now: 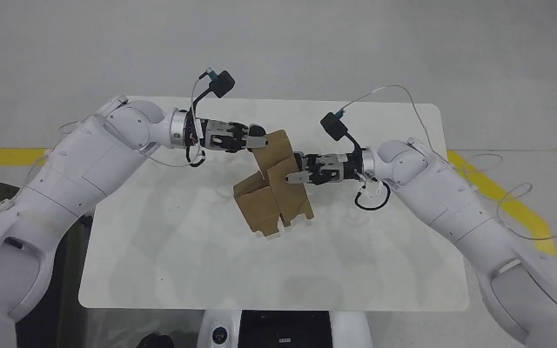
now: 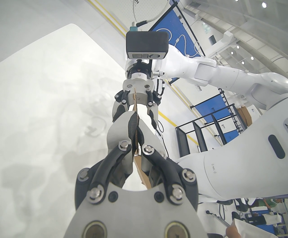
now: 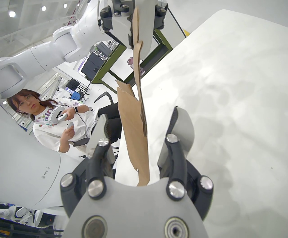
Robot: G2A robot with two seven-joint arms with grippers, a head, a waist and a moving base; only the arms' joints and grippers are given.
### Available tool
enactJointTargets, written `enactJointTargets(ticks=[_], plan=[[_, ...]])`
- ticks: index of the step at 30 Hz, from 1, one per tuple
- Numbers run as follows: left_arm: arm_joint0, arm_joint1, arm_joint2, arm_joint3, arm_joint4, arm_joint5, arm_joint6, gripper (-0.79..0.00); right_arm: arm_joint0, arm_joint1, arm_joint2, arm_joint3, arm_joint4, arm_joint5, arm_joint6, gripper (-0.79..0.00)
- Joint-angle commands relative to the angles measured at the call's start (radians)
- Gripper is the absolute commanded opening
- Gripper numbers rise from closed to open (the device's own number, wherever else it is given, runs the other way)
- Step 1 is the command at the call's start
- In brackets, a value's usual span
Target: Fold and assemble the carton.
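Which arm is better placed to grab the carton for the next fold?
Right: the right gripper sits open, fingers astride a carton panel, so it can probably just close. The left gripper is shut on a flap, anchoring it.

Top camera overhead, facing down; wrist cameras close in at 9 and 3 o'clock, face-to-face (carton (image 1: 261,204) shared).

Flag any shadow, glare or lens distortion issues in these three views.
Top view: flat, even light; the carton throws only a faint shadow on the table. Left wrist view: strong wide-angle bend, blotchy shadows on the table; carton edge-on in the shut left end effector. Right wrist view: same bend, ceiling lamps glare; carton edge-on inside the open right end effector.
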Motion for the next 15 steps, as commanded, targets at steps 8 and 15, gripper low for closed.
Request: enactJointTargets(ticks=[8, 15], plan=[[-0.032, 0.006, 0.059, 0.0, -0.034, -0.017, 0.017, -0.785, 0.014, 0.004, -0.028, -0.002, 0.03, 0.0, 0.0, -0.785], [-0.043, 0.015, 0.073, 0.017, -0.123, -0.044, 0.044, 0.0, 0.008, 0.007, -0.032, -0.008, 0.106, 0.0, 0.0, -0.785]])
